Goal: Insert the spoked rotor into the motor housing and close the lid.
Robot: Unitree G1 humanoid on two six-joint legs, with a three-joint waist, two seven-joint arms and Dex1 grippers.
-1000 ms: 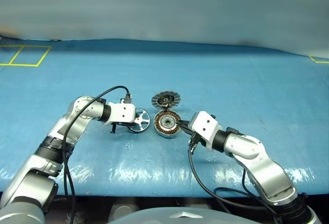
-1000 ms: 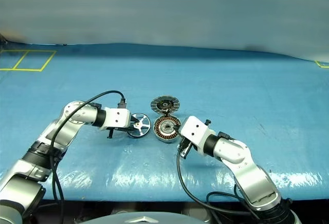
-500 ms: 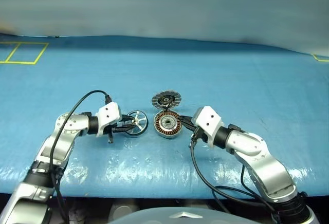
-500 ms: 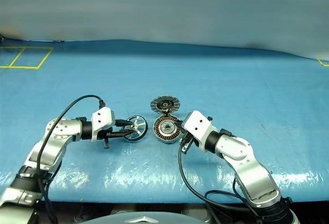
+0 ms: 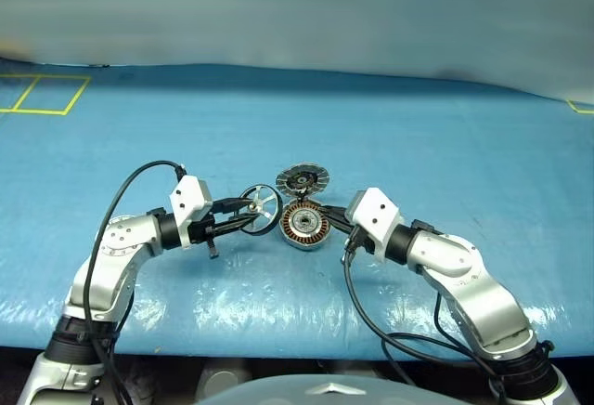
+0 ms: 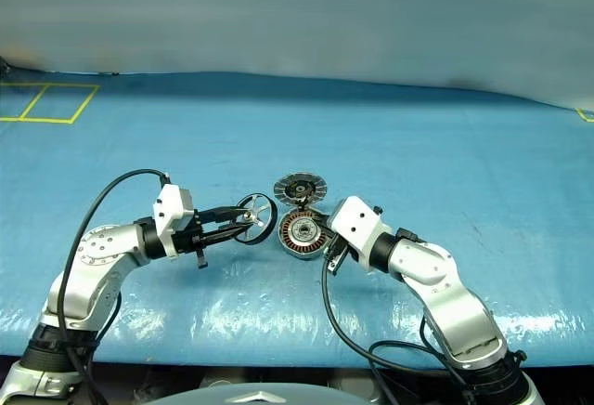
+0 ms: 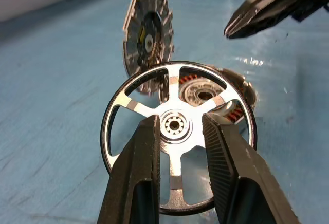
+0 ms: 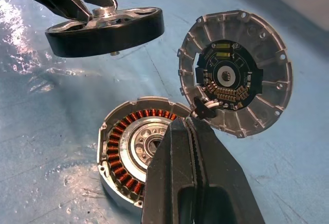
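Note:
My left gripper [image 7: 177, 120] is shut on the hub of the spoked rotor [image 7: 174, 86], a thin silver ring held off the table and tilted on edge [image 5: 262, 207]. Just right of it, the motor housing [image 5: 304, 226] with copper windings lies flat on the blue table. The lid [image 5: 301, 179], a finned grey disc with a dark centre, lies just behind the housing [image 8: 134, 147] and touches it. My right gripper [image 8: 188, 124] is shut with nothing in it. Its tips rest at the housing's rim, beside the lid [image 8: 236, 80].
A blue sheet [image 5: 418, 145] covers the table. Yellow tape marks [image 5: 42, 94] lie at the far left, and another [image 5: 577, 106] at the far right. The table's front edge [image 5: 278, 335] runs close below the arms. Black cables loop off both wrists.
My left gripper has lifted the spoked rotor off the table, rolled it up onto its edge and brought it slightly nearer the housing. The right gripper has moved only slightly.

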